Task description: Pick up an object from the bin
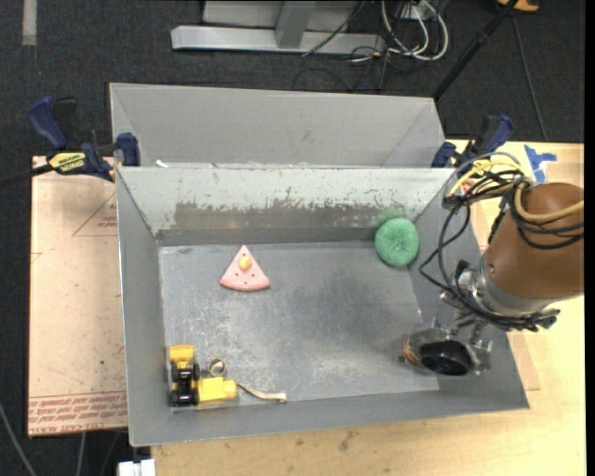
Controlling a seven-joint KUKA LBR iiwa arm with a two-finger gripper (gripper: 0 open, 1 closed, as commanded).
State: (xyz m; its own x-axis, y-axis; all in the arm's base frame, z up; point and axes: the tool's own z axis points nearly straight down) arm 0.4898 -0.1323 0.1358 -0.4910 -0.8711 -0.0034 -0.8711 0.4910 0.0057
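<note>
I log a grey metal base plate (270,35) lying on dark carpet (84,51), which spreads to its left and right. Just right of the plate is a tangle of white and black cables (414,26). Well below it, rightward, is a pale wooden tabletop (558,437). The light is even and soft.

You have a green ball (397,242) in the far right corner of the bin (325,316), a pink wedge (244,272) toward the far left, and a yellow toy truck (195,376) in the near left corner.
</note>
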